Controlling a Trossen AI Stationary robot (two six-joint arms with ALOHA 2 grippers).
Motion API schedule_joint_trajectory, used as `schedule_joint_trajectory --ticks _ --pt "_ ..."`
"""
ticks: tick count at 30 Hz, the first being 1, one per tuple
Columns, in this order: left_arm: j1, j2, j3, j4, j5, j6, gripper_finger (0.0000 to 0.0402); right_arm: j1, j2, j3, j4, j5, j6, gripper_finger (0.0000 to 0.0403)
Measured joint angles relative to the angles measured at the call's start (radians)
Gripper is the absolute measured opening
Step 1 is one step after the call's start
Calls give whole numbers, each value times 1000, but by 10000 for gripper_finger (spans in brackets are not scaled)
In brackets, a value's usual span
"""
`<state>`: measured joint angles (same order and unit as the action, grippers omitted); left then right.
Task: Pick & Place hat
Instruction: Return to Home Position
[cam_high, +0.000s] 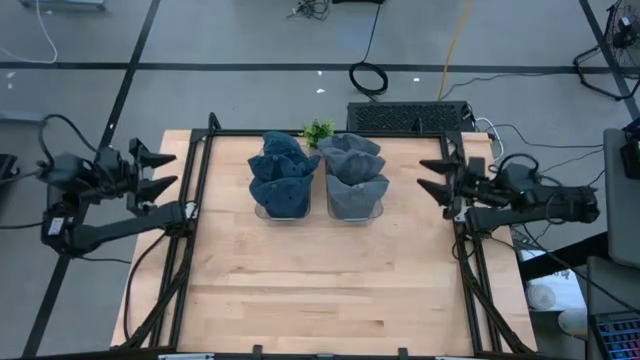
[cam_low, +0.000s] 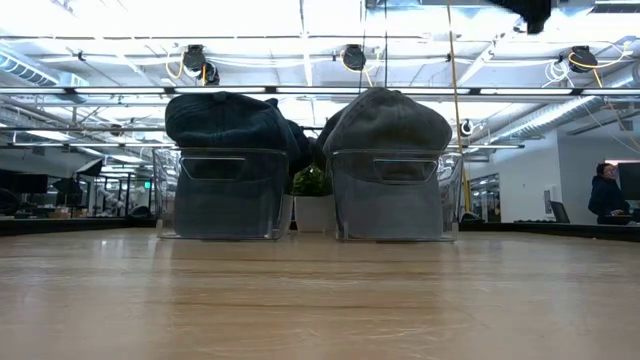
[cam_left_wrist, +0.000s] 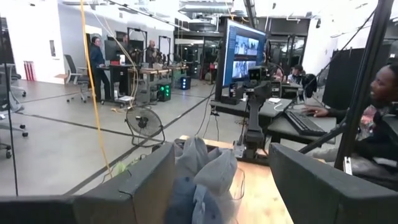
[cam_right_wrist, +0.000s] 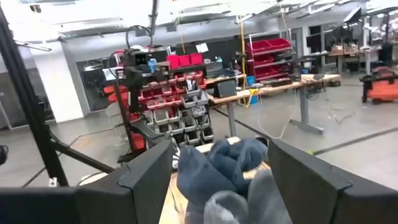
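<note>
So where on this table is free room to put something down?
The near half of the table, before the two bins, is bare wood. Bare strips also lie between the left bin and the left gripper, and between the right bin and the right gripper. Crowded: the narrow gap between the bins, with the plant behind.

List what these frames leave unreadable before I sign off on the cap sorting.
- Cap count: the gray caps and blue caps overlap in piles in every view, so no count per bin is possible.
- Plant: in the low view, the left bin and right bin cover its sides.
- Bin bases: in both wrist views, the caps and the bottom edge of the picture hide them.
</note>
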<state>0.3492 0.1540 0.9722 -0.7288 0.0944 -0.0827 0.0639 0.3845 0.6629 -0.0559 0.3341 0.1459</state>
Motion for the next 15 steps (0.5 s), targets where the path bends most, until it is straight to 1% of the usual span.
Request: schedule_joint_trajectory --ticks 2,9,13,15 --pt "0 -38 -39 2 0 5 269 0 -26 -60 35 3 0 254" --pt "0 -148 -162 7 -10 1 269 0 -102 -268 239 4 -5 254" --pt "0 -147 -182 -17 -10 4 269 0 -135 -382 360 3 12 254" --pt "0 -148 -194 22 -10 16 269 0 -150 -428 421 5 17 254"
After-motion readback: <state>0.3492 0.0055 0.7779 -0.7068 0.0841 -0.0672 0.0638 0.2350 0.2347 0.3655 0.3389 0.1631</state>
